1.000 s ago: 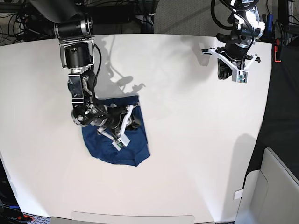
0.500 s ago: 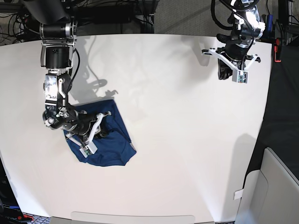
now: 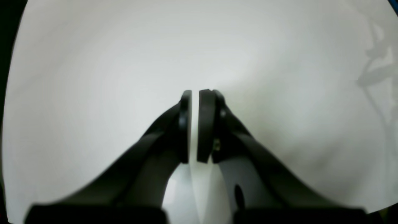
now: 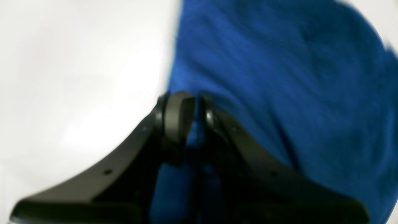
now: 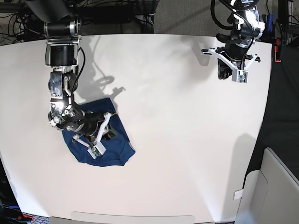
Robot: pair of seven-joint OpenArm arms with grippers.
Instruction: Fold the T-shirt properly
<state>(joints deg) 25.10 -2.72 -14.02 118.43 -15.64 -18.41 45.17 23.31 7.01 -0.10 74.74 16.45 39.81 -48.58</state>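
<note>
Right arm gripping a bunched blue shirt on the white table; left arm idle at the far corner.

The broad white table fills the base view, and the plain royal-blue knit T-shirt lies on it as a compact, rumpled mound near that view's left side. The black right arm reaches down over the mound, and the right gripper has its jaws clenched on a fold at the shirt's edge, blue fabric showing in the narrow slot between them and spreading away to the right in the blurred wrist view. The left gripper hangs over bare table well apart from the shirt, its jaws drawn almost together with only a thin sliver of gap, nothing held between them.
</note>
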